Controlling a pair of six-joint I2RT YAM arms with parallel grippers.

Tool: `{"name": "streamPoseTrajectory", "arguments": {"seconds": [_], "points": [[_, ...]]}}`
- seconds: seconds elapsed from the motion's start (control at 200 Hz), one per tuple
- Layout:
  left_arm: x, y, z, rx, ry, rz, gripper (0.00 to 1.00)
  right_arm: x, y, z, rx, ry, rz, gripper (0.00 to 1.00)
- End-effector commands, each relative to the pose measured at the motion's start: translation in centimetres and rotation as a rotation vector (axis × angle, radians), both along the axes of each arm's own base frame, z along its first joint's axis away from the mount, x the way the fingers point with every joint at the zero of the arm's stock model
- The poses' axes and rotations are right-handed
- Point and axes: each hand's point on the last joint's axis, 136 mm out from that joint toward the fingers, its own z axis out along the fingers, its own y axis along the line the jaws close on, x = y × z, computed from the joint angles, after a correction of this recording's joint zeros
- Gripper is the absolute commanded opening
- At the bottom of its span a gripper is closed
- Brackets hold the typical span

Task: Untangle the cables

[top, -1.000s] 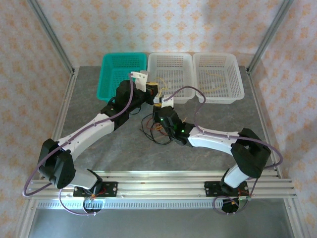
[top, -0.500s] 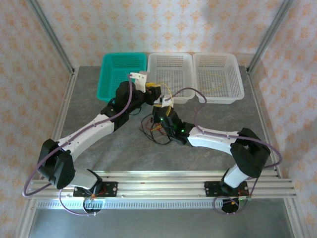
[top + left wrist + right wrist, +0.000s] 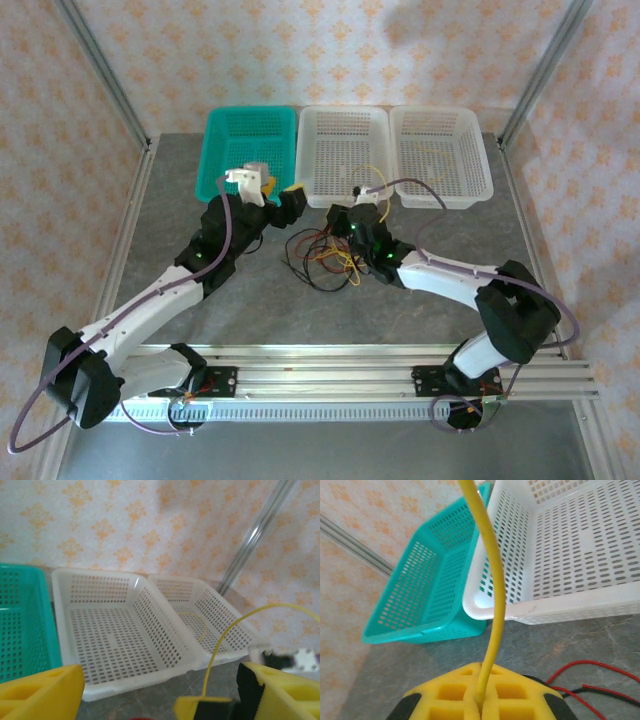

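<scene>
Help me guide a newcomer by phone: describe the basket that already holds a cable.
Three perforated plastic baskets line the far edge of the grey table. Take the white basket at the right end. Unlike the teal basket and the middle white basket, it has a thin yellow cable lying inside.

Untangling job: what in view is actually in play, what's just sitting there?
In play: tangled cables, yellow cable, right gripper shut on it, open left gripper.
Just sitting: teal basket, middle white basket, right white basket holding a yellow strand.
</scene>
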Motion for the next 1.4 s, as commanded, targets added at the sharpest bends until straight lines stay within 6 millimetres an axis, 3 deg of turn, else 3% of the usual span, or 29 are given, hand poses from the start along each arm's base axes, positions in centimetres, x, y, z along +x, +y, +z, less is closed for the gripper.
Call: {"name": "streamPoseTrajectory", "arguments": {"seconds": [0.0,0.27,0.601,0.861,1.227,1.397], "points": [[0.3,0.9,-2.4,0.002,0.050,0.047,0.81,0.0,-0.1,2.9,0.165,-0.028,0.025,0.00],[0.0,-0.7,-9.3,0.029,0.186,-0.024,0.66,0.2,-1.1,5.0,0.364,-0.008,0.060,0.00],[-1.0,-3.1,-15.8,0.095,0.300,-0.068,0.62,0.2,-1.2,7.1,0.470,-0.004,0.062,0.00],[-1.4,-6.0,-18.5,0.085,0.337,-0.107,0.61,0.0,-1.2,7.5,0.519,0.013,0.059,0.00],[-2.1,-6.1,-20.3,-0.019,0.352,-0.092,0.59,0.1,-1.1,5.5,0.661,0.138,0.017,0.00],[-2.7,-6.5,-20.8,-0.071,0.357,-0.103,0.59,-0.2,-1.1,7.6,0.751,0.129,0.032,0.00]]}}
